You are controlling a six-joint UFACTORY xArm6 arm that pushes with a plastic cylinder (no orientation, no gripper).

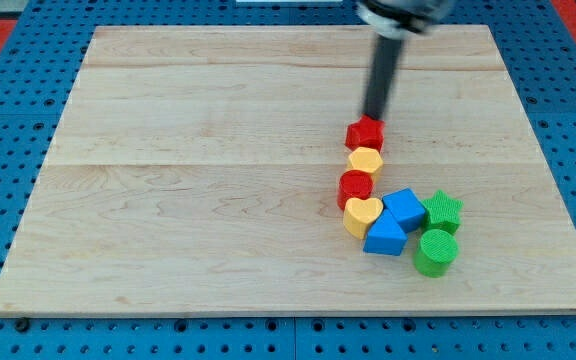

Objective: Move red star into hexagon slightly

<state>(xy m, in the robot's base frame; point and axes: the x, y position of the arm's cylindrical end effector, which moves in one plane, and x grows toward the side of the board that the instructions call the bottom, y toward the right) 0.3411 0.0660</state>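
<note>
The red star (364,132) lies right of the board's middle, touching the yellow hexagon (365,160) just below it. My tip (374,117) stands at the star's top edge, touching or nearly touching it. Below the hexagon a red cylinder (355,187) and a yellow heart (361,214) continue the column downward.
To the right of the heart sit a blue cube (405,208), a blue triangle (385,238), a green star (442,211) and a green cylinder (434,251), packed together. The wooden board (188,180) rests on a blue pegboard.
</note>
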